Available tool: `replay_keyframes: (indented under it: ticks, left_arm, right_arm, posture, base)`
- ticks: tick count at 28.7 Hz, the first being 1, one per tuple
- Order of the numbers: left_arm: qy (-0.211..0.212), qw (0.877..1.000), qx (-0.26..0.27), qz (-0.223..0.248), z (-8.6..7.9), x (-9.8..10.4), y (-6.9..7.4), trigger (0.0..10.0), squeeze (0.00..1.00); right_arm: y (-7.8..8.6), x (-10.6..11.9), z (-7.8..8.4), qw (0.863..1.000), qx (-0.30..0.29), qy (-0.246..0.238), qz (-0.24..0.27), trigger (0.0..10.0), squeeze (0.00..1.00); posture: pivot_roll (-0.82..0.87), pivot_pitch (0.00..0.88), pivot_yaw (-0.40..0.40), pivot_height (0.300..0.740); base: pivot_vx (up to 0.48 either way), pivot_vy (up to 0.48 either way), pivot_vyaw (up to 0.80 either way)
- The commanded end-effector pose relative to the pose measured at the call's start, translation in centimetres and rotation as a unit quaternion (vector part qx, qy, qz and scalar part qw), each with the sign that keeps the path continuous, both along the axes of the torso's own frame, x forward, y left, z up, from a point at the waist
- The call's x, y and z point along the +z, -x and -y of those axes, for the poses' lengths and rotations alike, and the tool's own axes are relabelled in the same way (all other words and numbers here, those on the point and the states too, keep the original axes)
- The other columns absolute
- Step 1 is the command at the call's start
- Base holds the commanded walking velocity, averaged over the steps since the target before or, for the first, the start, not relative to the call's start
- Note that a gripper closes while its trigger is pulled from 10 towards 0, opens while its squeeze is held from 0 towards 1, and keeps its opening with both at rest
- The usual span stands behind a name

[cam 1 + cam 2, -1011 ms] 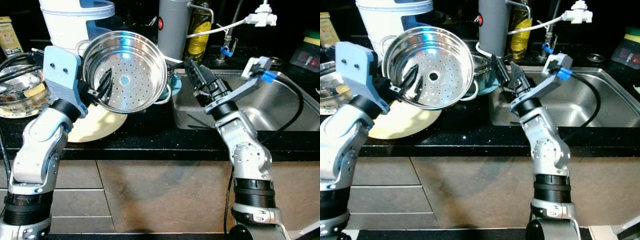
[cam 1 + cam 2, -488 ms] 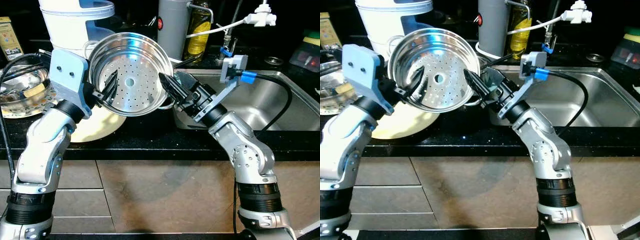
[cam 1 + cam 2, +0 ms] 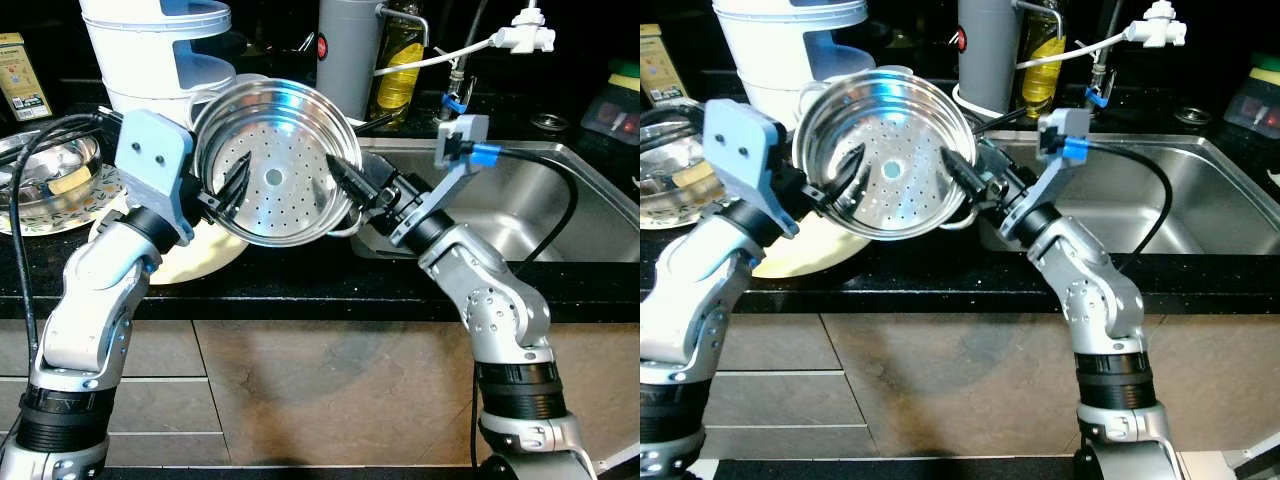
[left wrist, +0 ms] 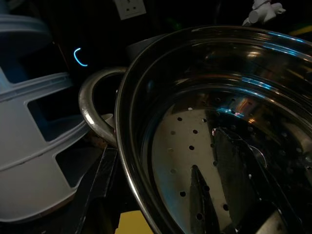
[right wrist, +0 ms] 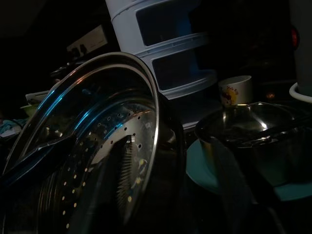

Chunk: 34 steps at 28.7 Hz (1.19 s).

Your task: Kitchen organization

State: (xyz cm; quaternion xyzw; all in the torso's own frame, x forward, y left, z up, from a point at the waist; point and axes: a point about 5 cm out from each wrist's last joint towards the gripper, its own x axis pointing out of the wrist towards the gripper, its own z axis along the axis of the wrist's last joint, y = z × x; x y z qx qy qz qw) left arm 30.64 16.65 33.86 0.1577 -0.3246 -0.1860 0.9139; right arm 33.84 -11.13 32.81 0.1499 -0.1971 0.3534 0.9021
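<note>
The perforated steel steamer basket [image 3: 275, 165] hangs tilted in the air above the front edge of the black bench [image 3: 300, 275], its open mouth facing the camera. The left gripper [image 3: 232, 183] is clamped on its left rim, one finger inside against the holed floor and one outside. The right gripper [image 3: 350, 180] sits at the opposite rim with its fingers spread, one reaching inside the bowl, not visibly closed on the metal.

The risk, as I judge it, is a slip: the basket is held by one thin, polished rim, so if the left gripper lets go before the right one closes, it would drop onto the cream plate [image 3: 195, 255] beneath or off the bench. A swing could also knock the steel bowl [image 5: 243, 126] just behind, beside the sink [image 3: 540, 200].
</note>
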Motion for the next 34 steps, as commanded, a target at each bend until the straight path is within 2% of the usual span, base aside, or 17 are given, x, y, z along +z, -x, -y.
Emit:
replay_keyframes:
  ticks: [1, 8, 15, 17, 18, 20, 21, 22, 23, 27, 31, 32, 34]
  left_arm:
    - [-0.013, 1.000, -0.005, 0.028, -0.1, 0.6, 0.6, 0.0, 0.00]
    - [-0.041, 0.998, -0.009, 0.044, 0.2, 0.5, 0.8, 0.0, 0.00]
    - [-0.047, 0.998, -0.012, 0.042, 0.5, 0.4, 0.8, 0.0, 0.00]
    - [-0.048, 0.998, -0.013, 0.042, 0.5, 0.4, 0.7, 0.0, 0.03]
    - [-0.048, 0.998, -0.013, 0.042, 0.5, 0.4, 0.7, 0.0, 0.60]
    - [-0.048, 0.998, -0.013, 0.042, 0.5, 0.4, 0.7, 0.0, 0.60]
    - [-0.049, 0.998, -0.013, 0.041, 0.5, 0.4, 0.7, 4.0, 1.00]
    - [-0.049, 0.998, -0.013, 0.040, 0.5, 0.4, 0.6, 4.0, 1.00]
    - [-0.048, 0.998, -0.009, 0.041, 0.5, 0.4, 0.6, 10.0, 1.00]
    - [-0.038, 0.998, -0.004, 0.043, 0.4, 0.5, 0.4, 10.0, 1.00]
    - [-0.026, 0.998, 0.029, 0.056, -0.2, 0.9, 0.3, 10.0, 1.00]
    - [-0.013, 0.998, 0.035, 0.057, -0.4, 1.0, 0.3, 10.0, 0.00]
    - [0.010, 0.997, 0.041, 0.057, -0.9, 1.3, 0.2, 10.0, 0.00]
  right_arm:
    - [-0.4, -0.7, 0.7, 1.000, -0.016, -0.006, -0.019, 0.0, 0.00]
    - [-0.2, -0.8, 0.7, 1.000, -0.016, -0.007, -0.017, 0.0, 0.00]
    - [-0.2, -0.7, 0.7, 1.000, -0.015, -0.008, -0.014, 0.0, 0.00]
    - [-0.2, -0.6, 0.7, 1.000, -0.015, -0.009, -0.013, 0.0, 0.00]
    - [-0.2, -0.6, 0.7, 1.000, -0.015, -0.009, -0.012, 0.0, 0.00]
    - [-0.2, -0.6, 0.7, 1.000, -0.015, -0.009, -0.012, 0.0, 0.00]
    - [-0.1, -0.6, 0.7, 1.000, -0.016, -0.009, -0.011, 0.0, 0.00]
    - [-0.1, -0.6, 0.7, 1.000, -0.016, -0.009, -0.011, 0.0, 0.00]
    - [-0.1, -0.6, 0.7, 1.000, -0.016, -0.010, -0.010, 0.0, 0.00]
    - [-0.2, -0.5, 0.9, 1.000, -0.021, -0.014, -0.010, 0.0, 0.00]
    - [-0.3, -0.2, 1.3, 0.999, -0.028, -0.028, -0.010, 0.0, 0.00]
    - [-0.4, -0.2, 1.4, 0.999, -0.030, -0.031, -0.010, 0.0, 0.00]
    - [-0.4, -0.1, 1.7, 0.999, -0.034, -0.033, -0.010, 0.0, 0.00]
  posture:
    - [0.07, 0.176, -0.019, 0.740]
    - [0.07, 0.167, -0.016, 0.740]
    - [0.07, 0.166, -0.014, 0.740]
    - [0.07, 0.167, -0.013, 0.740]
    - [0.07, 0.167, -0.013, 0.740]
    - [0.07, 0.167, -0.013, 0.740]
    - [0.07, 0.169, -0.012, 0.740]
    - [0.07, 0.169, -0.012, 0.740]
    - [0.07, 0.169, -0.012, 0.740]
    - [0.07, 0.169, -0.012, 0.740]
    - [0.06, 0.176, -0.013, 0.740]
    - [0.06, 0.176, -0.013, 0.740]
    - [0.06, 0.179, -0.014, 0.740]
  base:
    - [0.000, 0.000, 0.00]
    - [0.000, 0.000, 0.00]
    - [0.000, 0.000, 0.00]
    - [0.000, 0.000, 0.00]
    - [0.000, 0.000, 0.00]
    - [0.000, 0.000, 0.00]
    - [0.000, 0.000, 0.00]
    - [0.000, 0.000, 0.00]
    - [0.000, 0.000, 0.00]
    - [0.000, 0.000, 0.00]
    - [0.000, 0.000, 0.00]
    - [0.000, 0.000, 0.00]
    - [0.000, 0.000, 0.00]
